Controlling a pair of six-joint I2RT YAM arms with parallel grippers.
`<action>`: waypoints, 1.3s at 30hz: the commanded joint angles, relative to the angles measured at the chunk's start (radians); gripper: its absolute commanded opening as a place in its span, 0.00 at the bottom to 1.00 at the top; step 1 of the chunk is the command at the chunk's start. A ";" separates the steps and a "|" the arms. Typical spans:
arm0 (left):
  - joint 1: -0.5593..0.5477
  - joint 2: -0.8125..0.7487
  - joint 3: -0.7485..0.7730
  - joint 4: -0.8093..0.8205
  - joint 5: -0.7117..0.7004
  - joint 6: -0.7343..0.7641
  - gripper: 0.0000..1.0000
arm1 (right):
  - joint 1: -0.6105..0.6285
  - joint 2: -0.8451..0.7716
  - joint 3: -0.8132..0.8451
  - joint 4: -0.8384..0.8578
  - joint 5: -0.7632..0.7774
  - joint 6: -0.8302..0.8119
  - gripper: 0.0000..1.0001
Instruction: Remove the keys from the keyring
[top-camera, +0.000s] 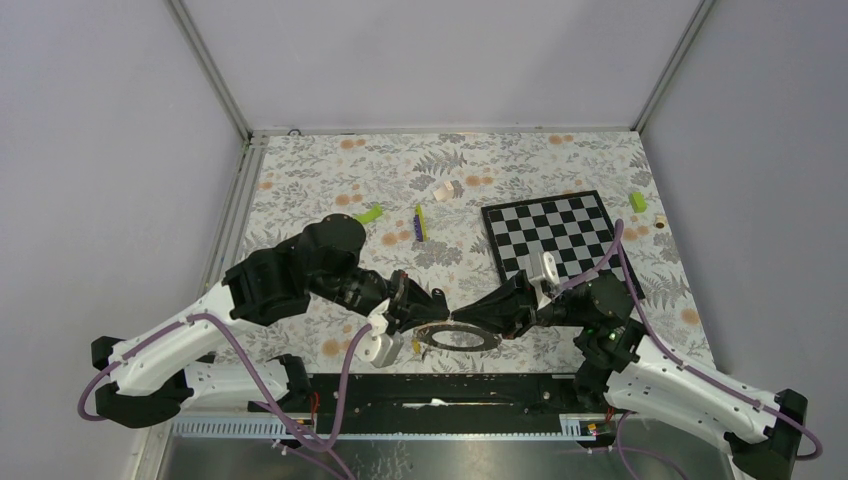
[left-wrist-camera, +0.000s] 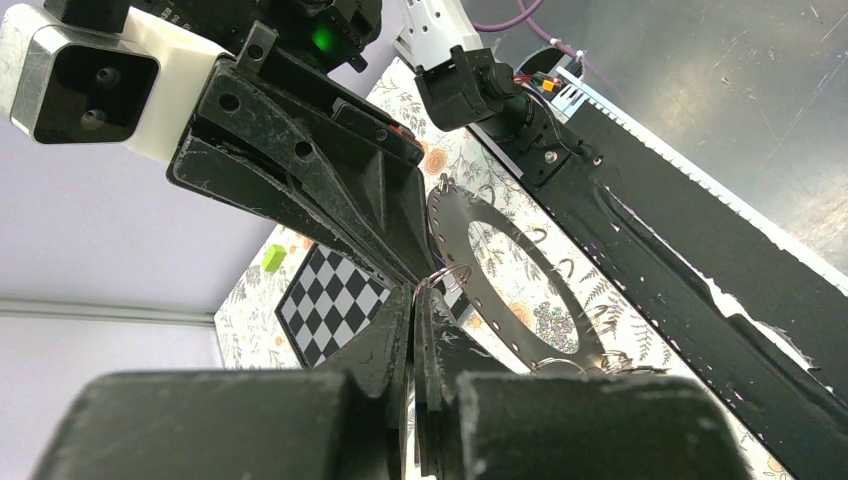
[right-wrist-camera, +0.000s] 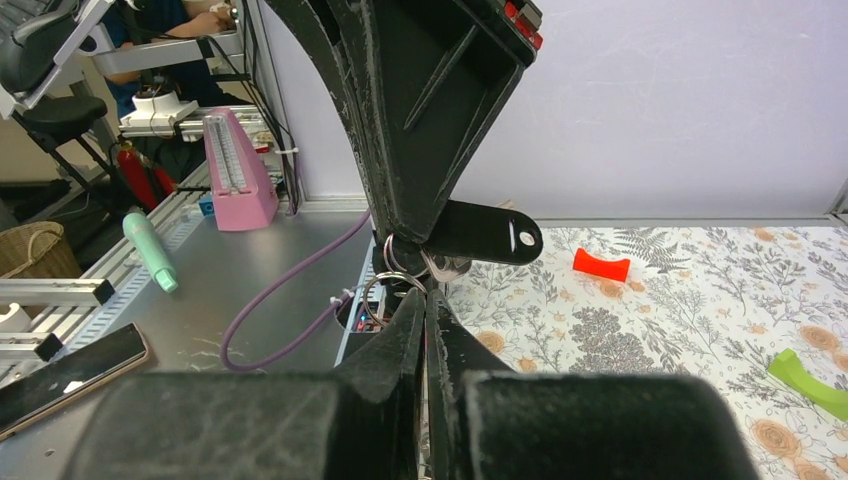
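The keyring (top-camera: 458, 338), a flat grey hoop (left-wrist-camera: 470, 262) pierced with small holes, hangs well above the table's near edge between the two arms. My left gripper (top-camera: 440, 308) comes in from the left, shut (left-wrist-camera: 412, 292). A black-tagged key (right-wrist-camera: 480, 232) sticks out sideways at its tip, and a thin wire split ring (left-wrist-camera: 446, 274) shows there by the hoop's rim. My right gripper (top-camera: 458, 320) meets it tip to tip, shut (right-wrist-camera: 425, 297) on a small wire split ring (right-wrist-camera: 385, 285). A small red block (right-wrist-camera: 601, 264) lies loose on the flowered cloth.
The chessboard (top-camera: 553, 235) lies behind the right arm. Lime-green blocks (top-camera: 371, 214) (top-camera: 637, 201), a yellow-green and purple stick (top-camera: 420, 222) and a small white object (top-camera: 447, 190) lie further back. The black rail (top-camera: 440, 385) runs along the near edge.
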 joint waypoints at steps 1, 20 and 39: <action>-0.002 -0.027 0.008 0.060 0.003 0.006 0.00 | -0.002 -0.017 0.026 -0.007 0.017 -0.019 0.03; -0.002 -0.033 -0.005 0.060 0.013 -0.001 0.00 | -0.002 -0.048 0.034 -0.034 0.181 0.005 0.10; -0.002 -0.035 -0.004 0.060 0.021 -0.003 0.00 | -0.002 -0.052 0.023 -0.052 0.166 -0.021 0.24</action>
